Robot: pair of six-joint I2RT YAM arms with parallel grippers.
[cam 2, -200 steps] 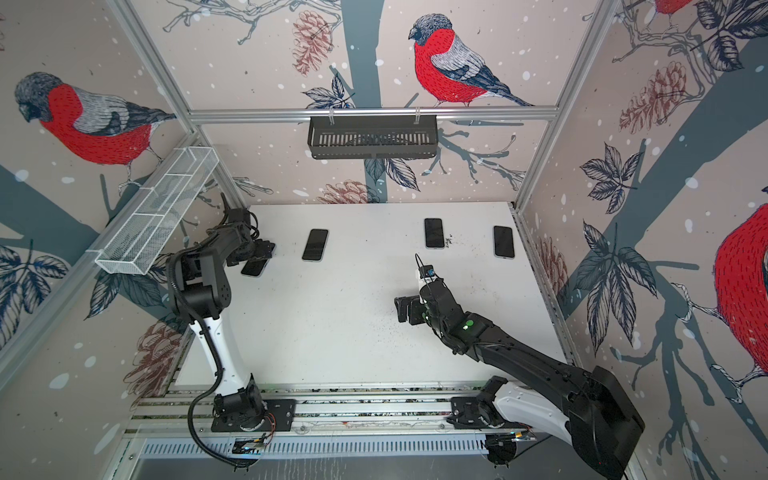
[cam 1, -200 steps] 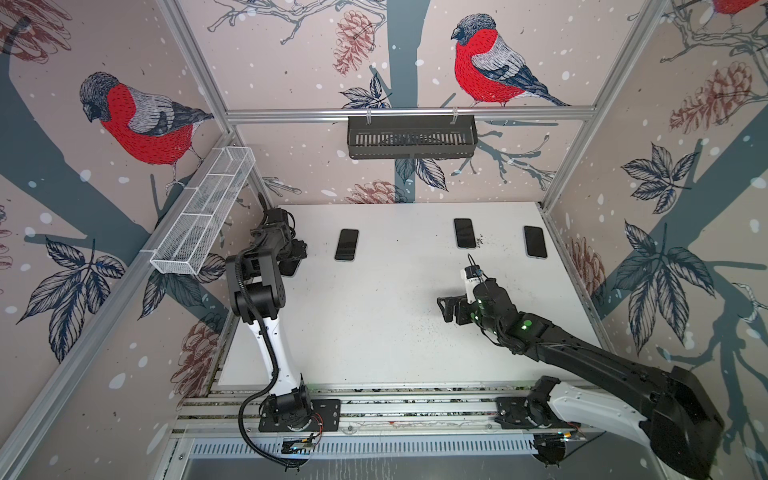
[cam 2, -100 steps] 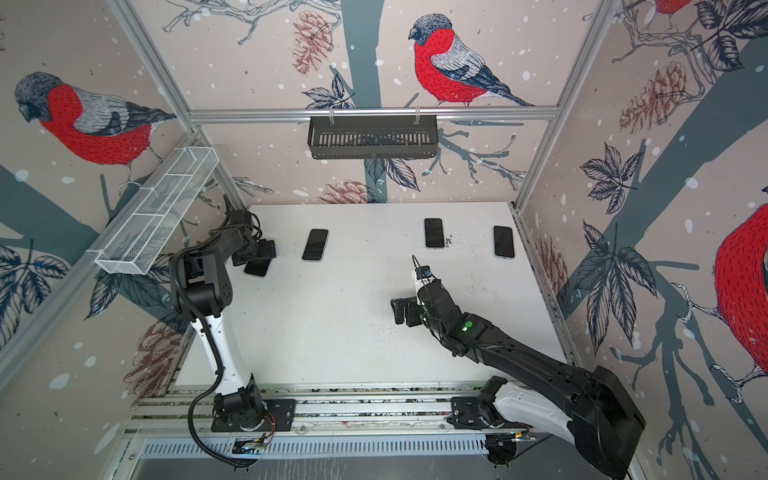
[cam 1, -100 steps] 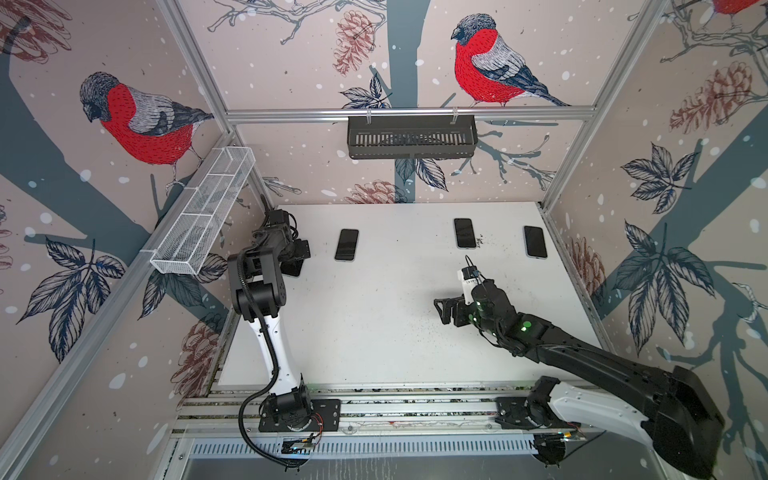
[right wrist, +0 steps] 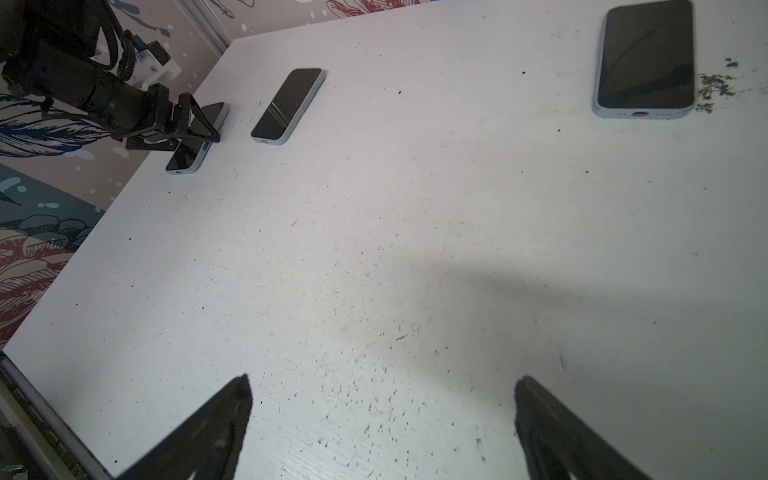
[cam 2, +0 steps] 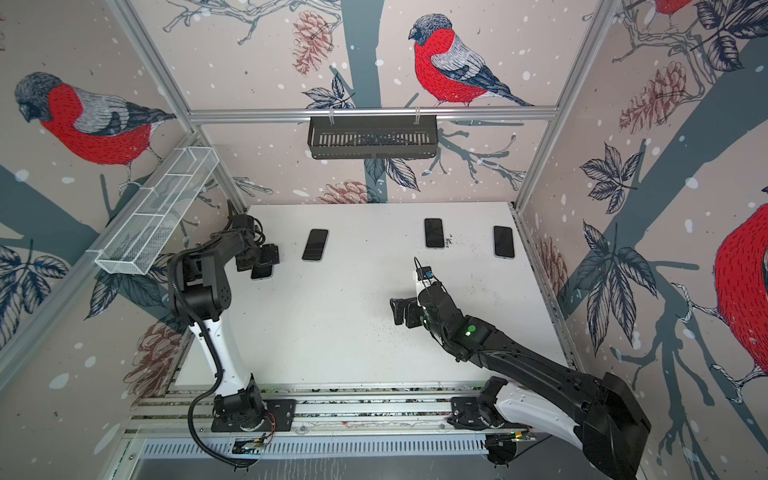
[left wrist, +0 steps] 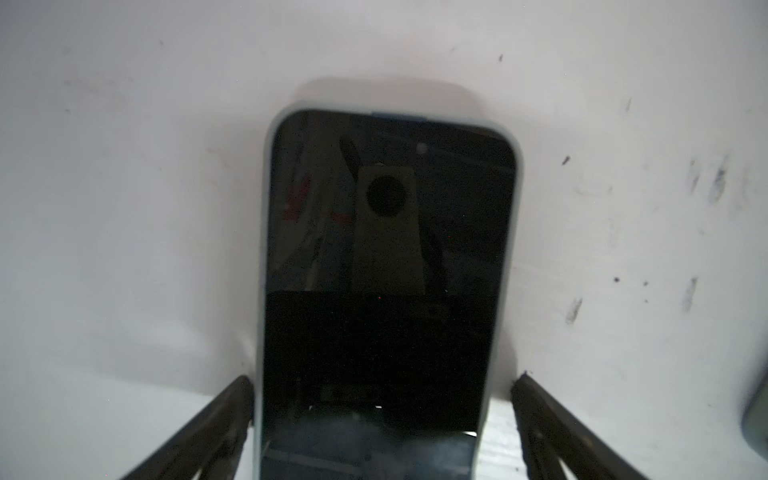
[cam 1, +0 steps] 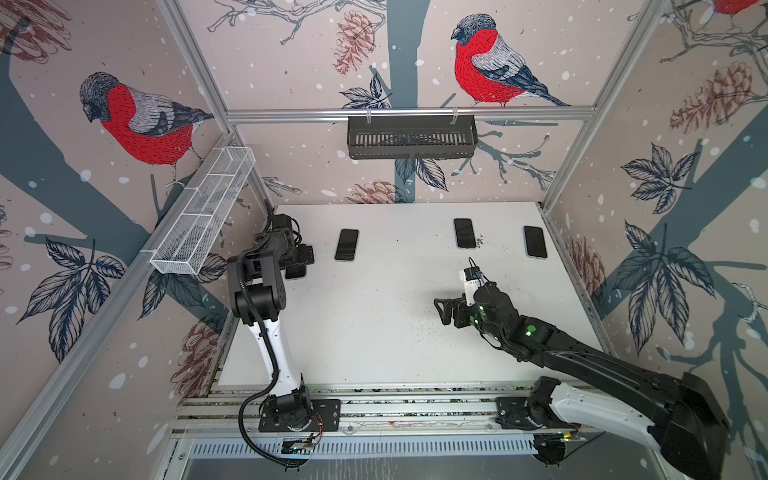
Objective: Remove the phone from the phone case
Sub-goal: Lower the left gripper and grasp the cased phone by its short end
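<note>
Shifted since a second ago: my left arm has swung a touch toward the middle of the worktop (cam 1: 374,332), bringing the left pincer (cam 1: 300,257) over the leftmost phone (cam 1: 296,272); the right arm has barely stirred. Both top views show that phone flat, screen up, near the worktop's left edge, its near end poking out from under the left pincer (cam 2: 266,257), with three other phones (cam 1: 347,245) well apart along the back. The right pincer (cam 1: 442,311) hangs over bare worktop right of centre, wide open and empty.

Left wrist view: the dark screen fills the middle, rimmed by the pale phone case (left wrist: 266,249), and the pincer's fingers (left wrist: 216,424) stand spread either side, close beside the rim, gripping nothing; whether either touches I cannot tell.

Right wrist view: only scuffed worktop lies between the right fingers (right wrist: 216,424), with the left pincer (right wrist: 187,133) and its phone (right wrist: 187,160) far off near the wall.

My judgement: the step is the first grasp. I would square the pincer across the phone case's long sides, sink the fingers below the rim, then close gently, so the case rather than the glass takes the squeeze.
</note>
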